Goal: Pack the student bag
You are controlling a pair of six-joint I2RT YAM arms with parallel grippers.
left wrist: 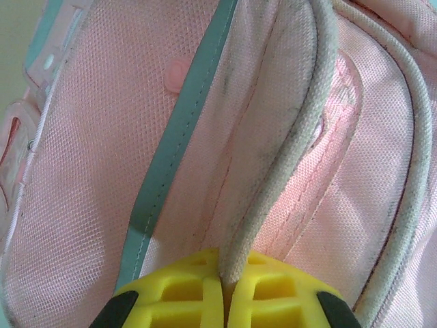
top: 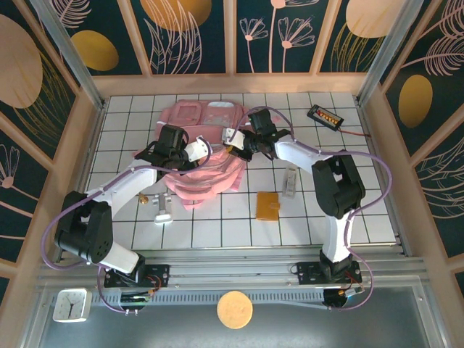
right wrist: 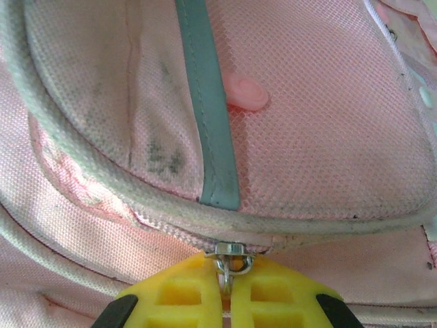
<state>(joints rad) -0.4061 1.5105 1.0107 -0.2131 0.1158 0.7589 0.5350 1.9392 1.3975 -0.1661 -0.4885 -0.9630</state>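
White tiled table (top: 217, 232) inside a panelled enclosure. Student bag (top: 214, 177), pink, lies flat at centre-rear of the table, between the two arms, window panels toward the far edge, straps bunched at the near side. Left arm (top: 123, 185) reaches in from the near left, right arm (top: 326, 174) from the near right, both wrists over the bag's middle. Left gripper (left wrist: 224, 287) has its yellow fingers pressed together on the bag's grey corded piping (left wrist: 300, 137), holding it pinched; from above it sits at the bag's left-centre (top: 199, 148). Right gripper (right wrist: 229, 290) is closing on the metal zipper pull (right wrist: 231, 263) just under the mesh pocket's piped rim; overhead it sits at the bag's upper middle (top: 233, 138). Pink mesh panel (right wrist: 321, 137) with a teal-grey strip (right wrist: 208, 102) down it and a small pink tab (right wrist: 246, 94) beside the strip. Off the bag: tan flat wallet (top: 267, 205) just right of it, black gadget with red wire (top: 323, 116) at far right, slim silver piece (top: 289, 181) near the right arm, white-metal item (top: 161, 210) at the bag's near left.
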